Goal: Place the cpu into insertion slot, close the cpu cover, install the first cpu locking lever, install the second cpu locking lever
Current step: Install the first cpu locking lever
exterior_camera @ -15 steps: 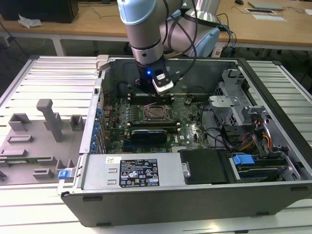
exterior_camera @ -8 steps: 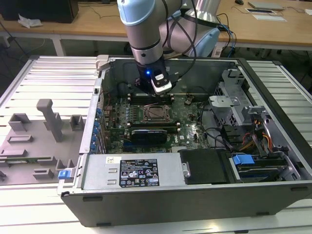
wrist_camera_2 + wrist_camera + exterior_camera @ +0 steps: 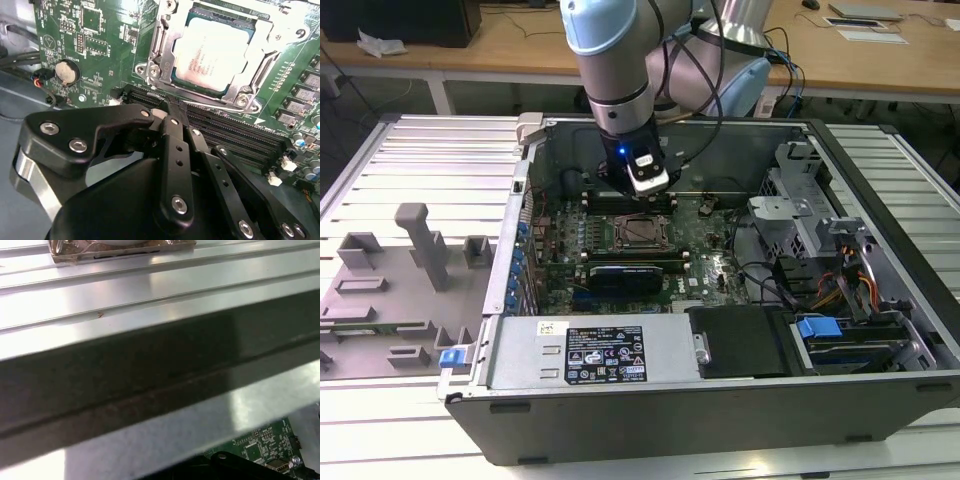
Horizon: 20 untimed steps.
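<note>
The cpu (image 3: 215,50), a silver-topped square chip, lies seated in the insertion slot (image 3: 642,232) on the green motherboard. The cpu cover (image 3: 161,50), a silvery frame, lies flat around the chip's edges. A thin metal locking lever (image 3: 220,104) runs along the socket side nearest my gripper. My black gripper (image 3: 167,107) hovers just beside that edge, over the memory slots, with its fingers (image 3: 175,150) pressed together and nothing visible between them. In the exterior view the gripper (image 3: 647,188) hangs inside the open case, just behind the socket.
Long black memory slots (image 3: 240,135) and a coin battery (image 3: 66,71) flank the socket. A black card (image 3: 635,272), the power supply (image 3: 610,355) and a drive cage (image 3: 800,215) crowd the case. A grey fixture tray (image 3: 400,290) lies at the exterior view's left. The case wall (image 3: 150,375) looms close.
</note>
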Motion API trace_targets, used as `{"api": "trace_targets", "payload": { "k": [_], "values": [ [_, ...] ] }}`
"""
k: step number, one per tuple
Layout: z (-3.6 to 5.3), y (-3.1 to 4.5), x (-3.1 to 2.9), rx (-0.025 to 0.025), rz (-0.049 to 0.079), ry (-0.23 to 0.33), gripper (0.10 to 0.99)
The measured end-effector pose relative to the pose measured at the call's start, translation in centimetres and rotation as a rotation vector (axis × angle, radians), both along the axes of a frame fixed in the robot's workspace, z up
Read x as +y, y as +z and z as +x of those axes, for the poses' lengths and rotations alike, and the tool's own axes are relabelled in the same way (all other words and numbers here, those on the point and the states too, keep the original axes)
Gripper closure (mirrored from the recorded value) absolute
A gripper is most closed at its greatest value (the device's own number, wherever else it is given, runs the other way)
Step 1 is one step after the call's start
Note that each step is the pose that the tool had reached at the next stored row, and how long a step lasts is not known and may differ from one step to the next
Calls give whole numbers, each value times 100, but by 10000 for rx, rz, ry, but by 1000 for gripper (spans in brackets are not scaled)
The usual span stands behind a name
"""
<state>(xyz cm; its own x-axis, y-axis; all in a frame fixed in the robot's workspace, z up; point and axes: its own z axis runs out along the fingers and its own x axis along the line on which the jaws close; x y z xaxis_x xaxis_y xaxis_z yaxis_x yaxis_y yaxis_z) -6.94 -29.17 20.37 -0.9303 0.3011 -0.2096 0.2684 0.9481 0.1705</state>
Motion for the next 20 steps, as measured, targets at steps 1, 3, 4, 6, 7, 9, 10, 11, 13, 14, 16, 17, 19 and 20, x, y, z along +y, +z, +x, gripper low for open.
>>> {"api": "trace_targets", "payload": {
  "k": [1, 3, 4, 6, 7, 9, 10, 11, 13, 14, 16, 17, 19, 20],
  "values": [
    [0, -5, 2, 0, -4, -53, 980],
    [0, -22, 6, -1, -12, -189, 980],
    [0, -27, 7, -1, -15, -234, 980],
    [0, -42, 10, -1, -16, -343, 980],
    [0, -46, 10, 0, -18, -385, 980],
    [0, -56, 11, 1, -20, -465, 980],
    [1, -62, 12, 0, -17, -498, 980],
    [2, -67, 12, -3, -12, -515, 980],
    [2, -69, 12, 1, -18, -528, 980],
    [2, -69, 11, 1, -17, -530, 980],
    [2, -70, 12, -8, 5, -529, 980],
    [2, -70, 12, -17, 22, -528, 980],
    [3, -70, 12, -27, 41, -521, 980],
    [3, -71, 12, -28, 42, -517, 980]
  ]
}}
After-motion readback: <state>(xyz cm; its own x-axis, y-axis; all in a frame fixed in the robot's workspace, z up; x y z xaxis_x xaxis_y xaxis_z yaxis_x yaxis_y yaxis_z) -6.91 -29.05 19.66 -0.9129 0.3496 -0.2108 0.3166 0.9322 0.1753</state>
